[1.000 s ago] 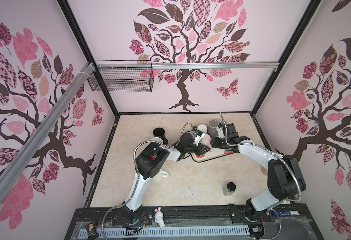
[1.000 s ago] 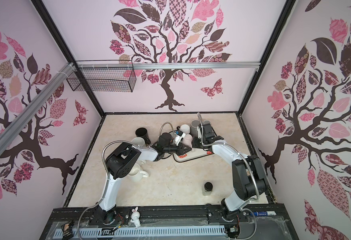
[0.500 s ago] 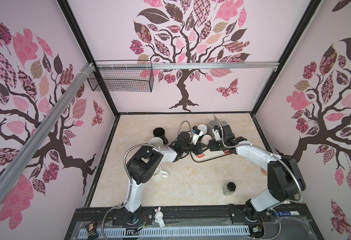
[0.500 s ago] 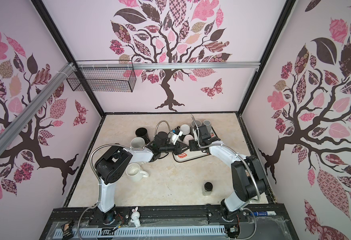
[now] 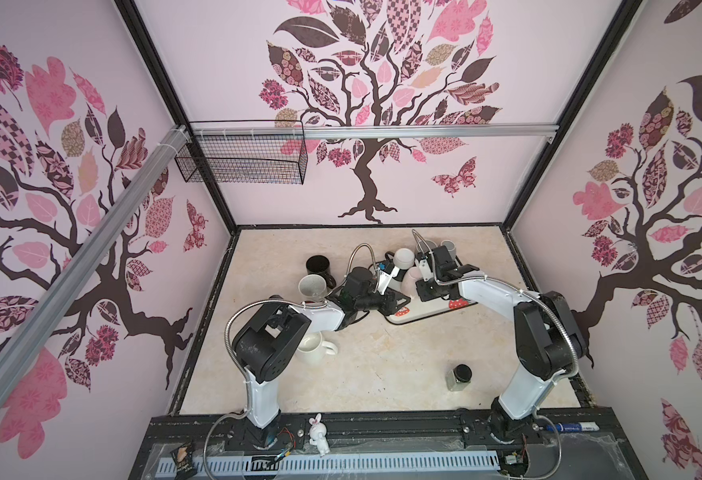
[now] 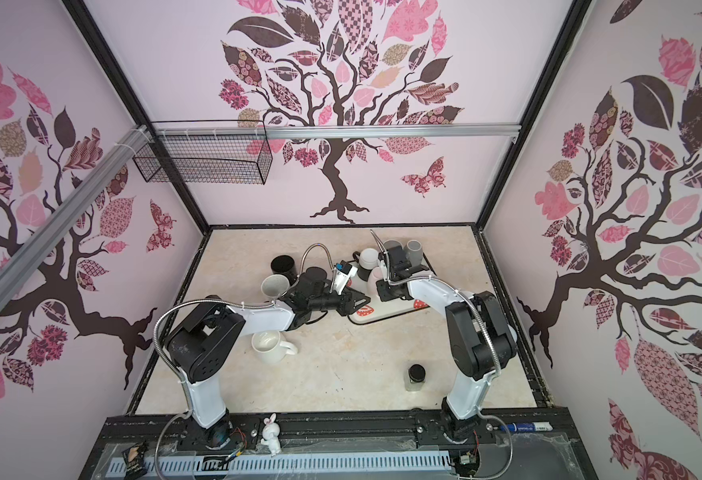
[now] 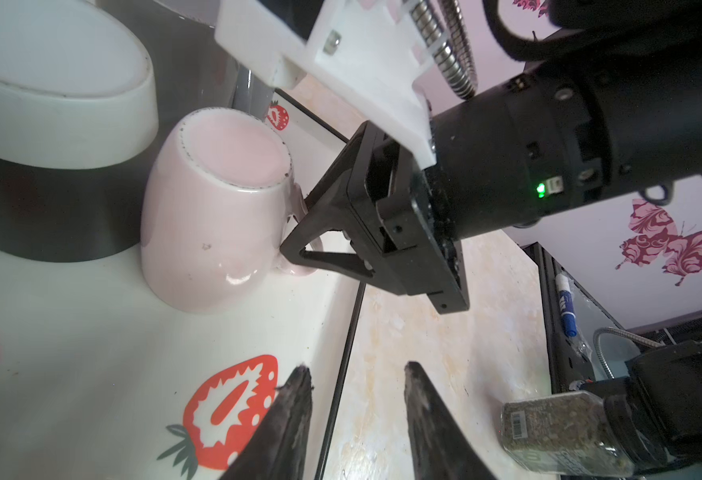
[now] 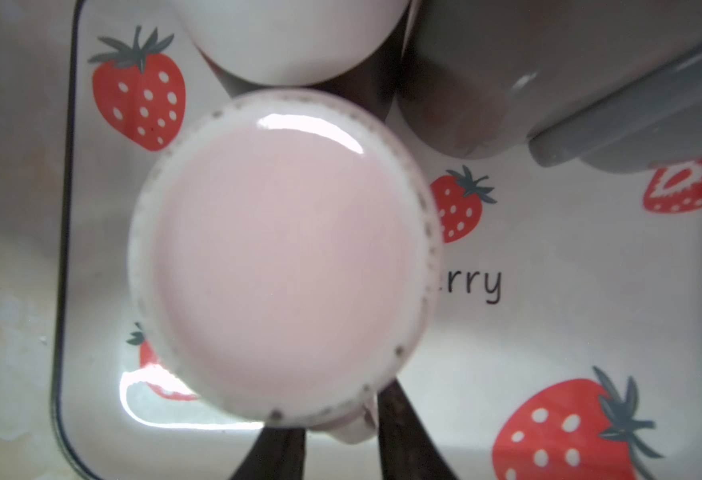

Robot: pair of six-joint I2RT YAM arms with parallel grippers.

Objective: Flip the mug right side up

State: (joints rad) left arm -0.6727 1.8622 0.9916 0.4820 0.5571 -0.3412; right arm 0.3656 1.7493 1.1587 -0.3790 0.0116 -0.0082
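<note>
Pink mug point(image 7: 212, 216) stands bottom-up on the strawberry tray point(image 7: 71, 332).
My right pincer point(image 8: 343, 430) pinches its handle point(image 7: 299, 269), on the side facing the tray's rim; my left pincer point(image 7: 356, 372) hangs spread and empty over that rim. A white mug point(image 7: 50, 104) and a grey mug point(image 8: 457, 75) share the tray.

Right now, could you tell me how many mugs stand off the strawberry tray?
3: a black mug farthest back, a speckled mug just in front of it, and a white mug nearer the front. Others may be hidden.
</note>
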